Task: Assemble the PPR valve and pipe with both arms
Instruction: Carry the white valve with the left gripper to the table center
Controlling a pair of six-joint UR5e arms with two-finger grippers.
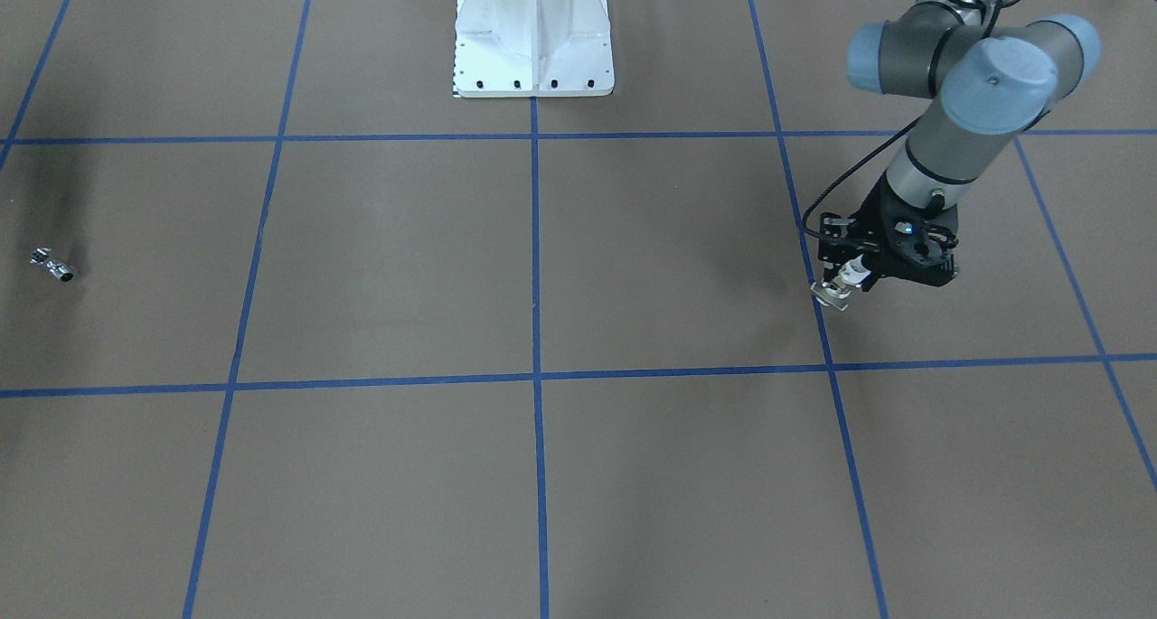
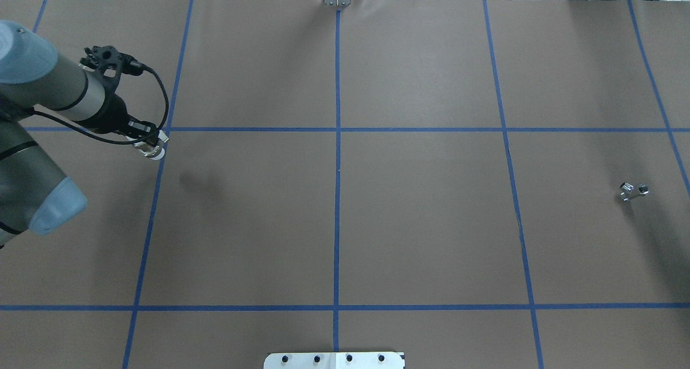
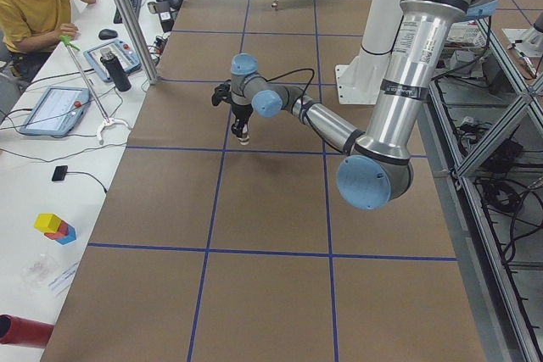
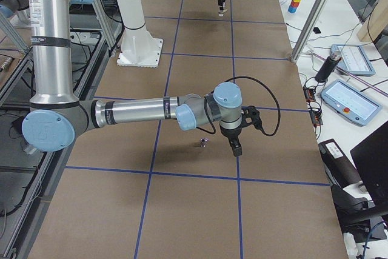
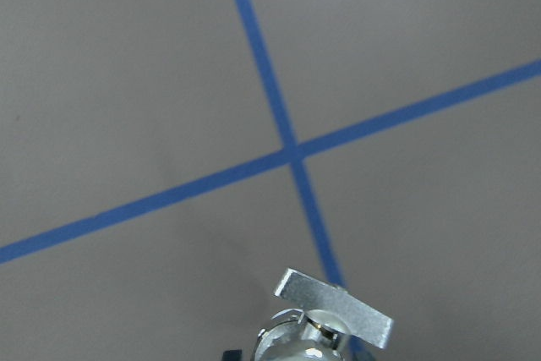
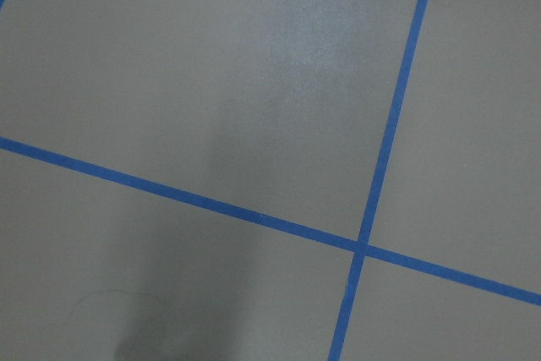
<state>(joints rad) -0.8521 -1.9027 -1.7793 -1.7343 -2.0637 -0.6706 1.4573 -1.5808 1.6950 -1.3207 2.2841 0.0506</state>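
The PPR valve hangs above the brown table with my left gripper shut on it. Its white collar and flat tab also show in the overhead view as the valve, just below the left gripper. In the left wrist view the valve's pale tab sits at the bottom edge, over a blue tape line. The pipe, a tiny chrome piece, lies alone on the table; the front view shows the pipe at far left. My right gripper hovers just beside the pipe; whether it is open I cannot tell.
The white bolted pedestal stands at the robot's side of the table. Blue tape lines divide the brown table into squares. A seated person and tablets are at a side table beyond the left end.
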